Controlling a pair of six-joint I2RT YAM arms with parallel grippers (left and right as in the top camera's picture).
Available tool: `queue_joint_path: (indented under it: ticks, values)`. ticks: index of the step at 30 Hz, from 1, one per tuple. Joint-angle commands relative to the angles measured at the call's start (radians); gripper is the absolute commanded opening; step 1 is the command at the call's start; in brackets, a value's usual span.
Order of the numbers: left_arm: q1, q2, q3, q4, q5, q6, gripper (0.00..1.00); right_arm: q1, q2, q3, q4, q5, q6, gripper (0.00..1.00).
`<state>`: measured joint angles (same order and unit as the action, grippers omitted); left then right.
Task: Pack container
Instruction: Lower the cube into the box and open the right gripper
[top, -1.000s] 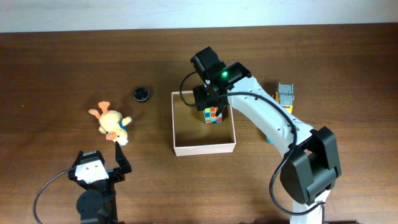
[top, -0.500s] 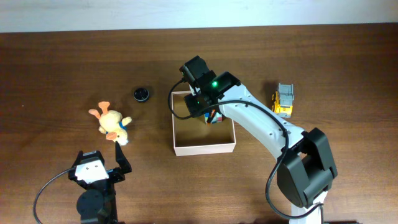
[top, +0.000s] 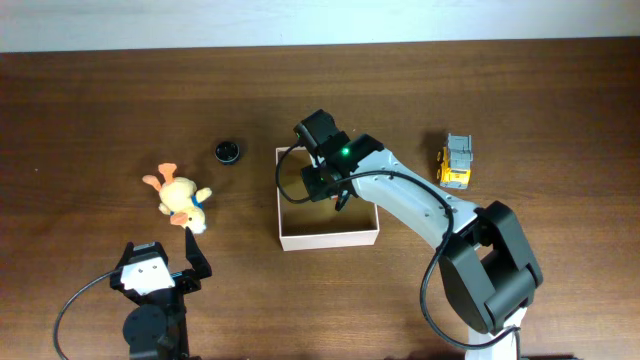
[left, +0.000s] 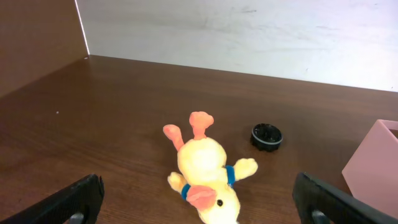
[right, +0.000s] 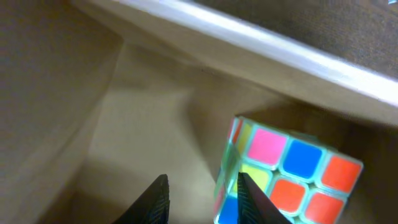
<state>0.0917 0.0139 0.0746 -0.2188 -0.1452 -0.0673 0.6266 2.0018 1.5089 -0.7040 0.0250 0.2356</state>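
Note:
The container (top: 330, 238), a square shallow box with white walls and a tan inside, stands at the table's middle. My right gripper (top: 322, 185) reaches down inside it near its middle. In the right wrist view its jaws (right: 200, 199) are apart with nothing between them, low over the box floor. A Rubik's cube (right: 286, 174) rests in the box just right of the right finger; in the overhead view the arm hides it. My left gripper (top: 160, 262) is wide open and empty at the front left, just short of a plush duck (top: 178, 198).
The plush duck (left: 205, 168) lies on its back before the left jaws (left: 199, 205). A small black cap (top: 228, 152) (left: 267, 136) sits left of the box. A yellow and grey toy truck (top: 456, 163) stands right of it. The box wall (left: 373, 168) shows at the left wrist view's right edge.
My right gripper moved down into the box and slightly left, and now the cube sits beside the jaws, not between them. The left arm has not moved.

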Motion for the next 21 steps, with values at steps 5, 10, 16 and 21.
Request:
queue_joint_path:
  ticks: [5,10,16,21]
  values:
    - [-0.004,-0.003,-0.007,0.005,0.011,0.016,0.99,0.004,0.003,-0.030,0.029,-0.022,0.035,0.29]
    - [-0.004,-0.003,-0.007,0.005,0.011,0.016,0.99,0.004,0.003,-0.030,0.047,-0.038,0.035,0.29]
    - [-0.004,-0.003,-0.007,0.005,0.010,0.016,0.99,0.004,0.003,-0.030,0.047,-0.041,0.035,0.29]
    - [-0.004,-0.003,-0.007,0.005,0.011,0.016,0.99,0.003,0.004,-0.030,0.047,-0.039,0.034,0.29]
